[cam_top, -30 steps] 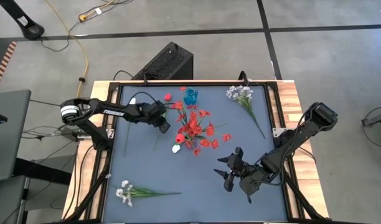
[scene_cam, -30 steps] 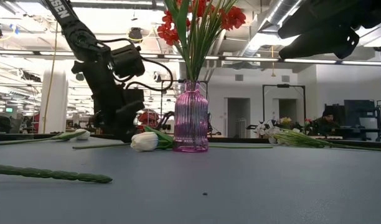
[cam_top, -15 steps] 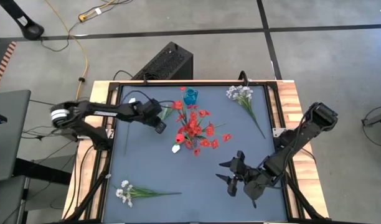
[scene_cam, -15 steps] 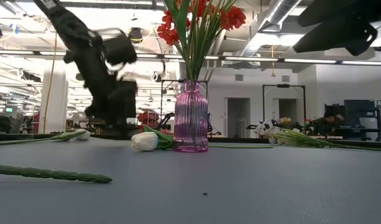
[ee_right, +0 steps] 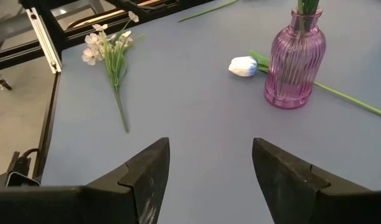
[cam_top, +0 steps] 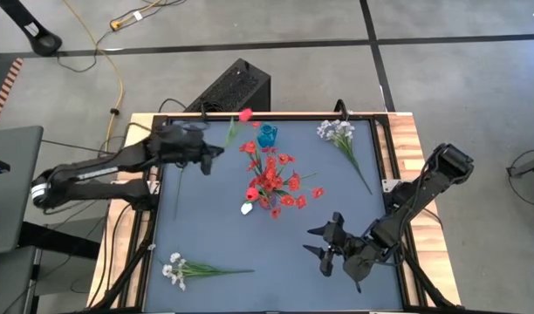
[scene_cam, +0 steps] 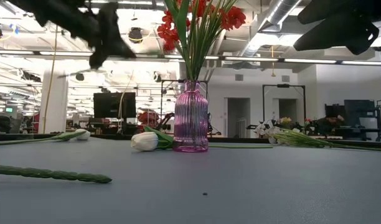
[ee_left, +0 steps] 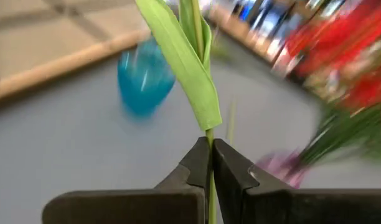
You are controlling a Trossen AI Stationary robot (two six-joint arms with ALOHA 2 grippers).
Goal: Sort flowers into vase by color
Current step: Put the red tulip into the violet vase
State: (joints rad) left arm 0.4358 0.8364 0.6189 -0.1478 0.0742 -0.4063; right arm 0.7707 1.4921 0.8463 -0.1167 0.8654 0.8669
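The left gripper (ee_left: 210, 163) is clamped on the thin green stem of a red tulip (cam_top: 245, 114), held above the worktop (cam_top: 206, 235) beside the blue glass vase (cam_top: 266, 135). The right gripper (ee_right: 206, 163), spread wide and holding nothing, faces the ribbed purple glass vase (ee_right: 294, 59).

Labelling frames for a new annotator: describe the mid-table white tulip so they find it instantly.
Find the pink ribbed vase of red flowers mid-table. The white tulip lies flat at its foot, head beside the base, stem running behind it. It is one smooth closed bud; the other white flowers are small-blossom sprays and another tulip, all farther off.
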